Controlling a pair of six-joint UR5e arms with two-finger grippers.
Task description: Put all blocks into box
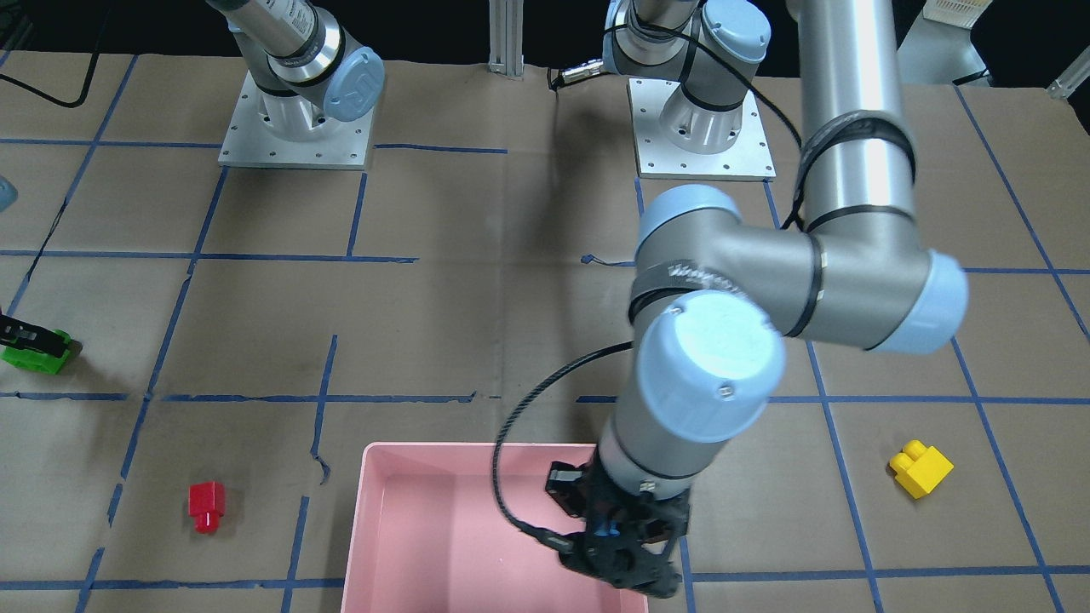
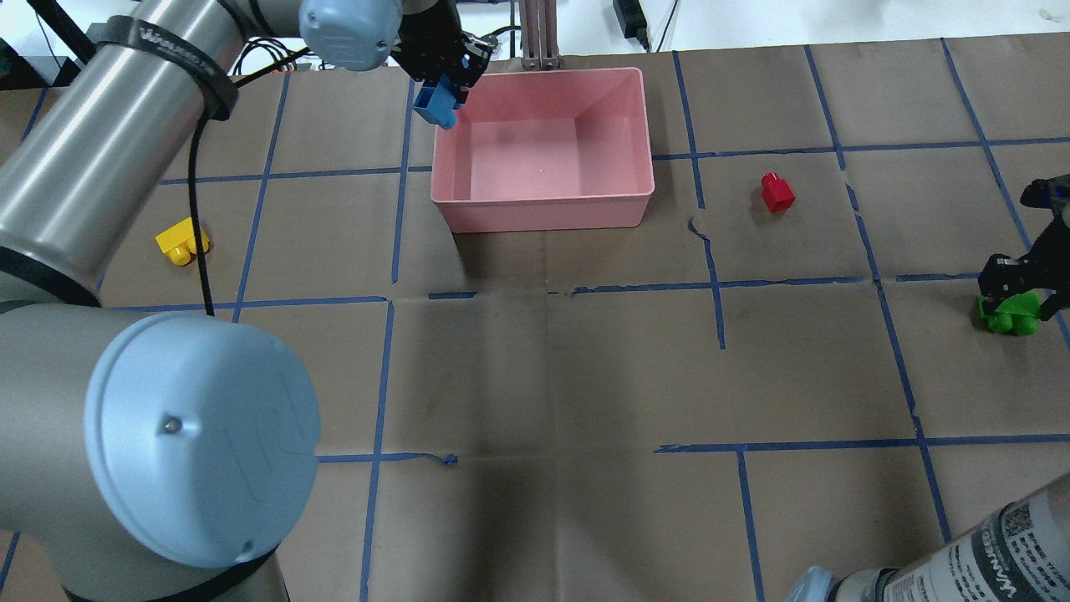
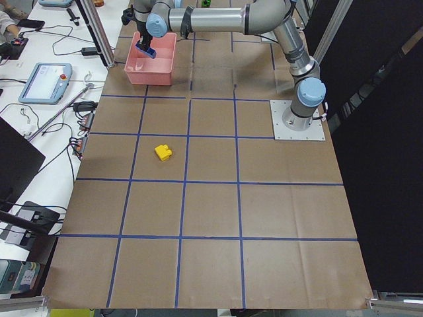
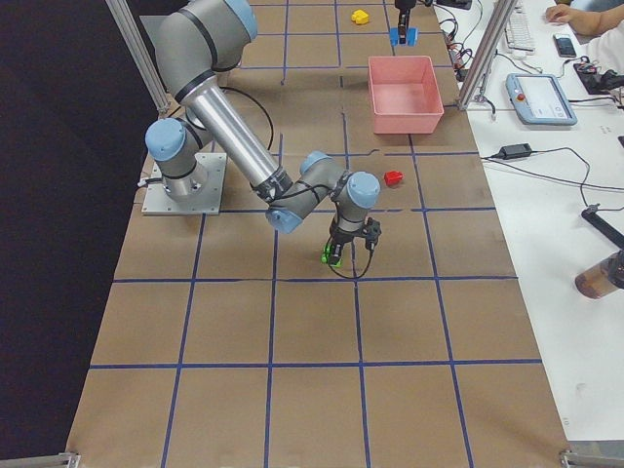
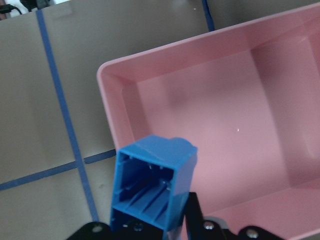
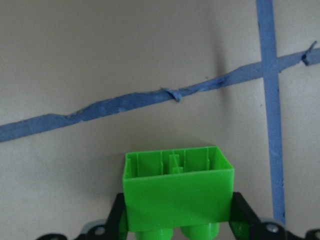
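My left gripper (image 2: 440,79) is shut on the light blue block (image 2: 436,105) and holds it in the air over the left far corner of the pink box (image 2: 543,205). The left wrist view shows the blue block (image 5: 152,185) above the box's rim (image 5: 117,105). The box holds no block. My right gripper (image 2: 1015,288) is closing on the green block (image 2: 1010,316), low over the table at the right edge; the right wrist view shows that block (image 6: 177,192). The red block (image 2: 777,191) lies right of the box. The yellow block (image 2: 181,244) lies at the left.
Blue tape lines grid the brown paper on the table. An aluminium post (image 2: 539,33) stands just behind the box. The left arm's elbow (image 1: 800,281) hangs over the table's left part. Both base plates (image 1: 298,128) sit at the robot's side. An operators' desk (image 4: 546,88) borders the far edge.
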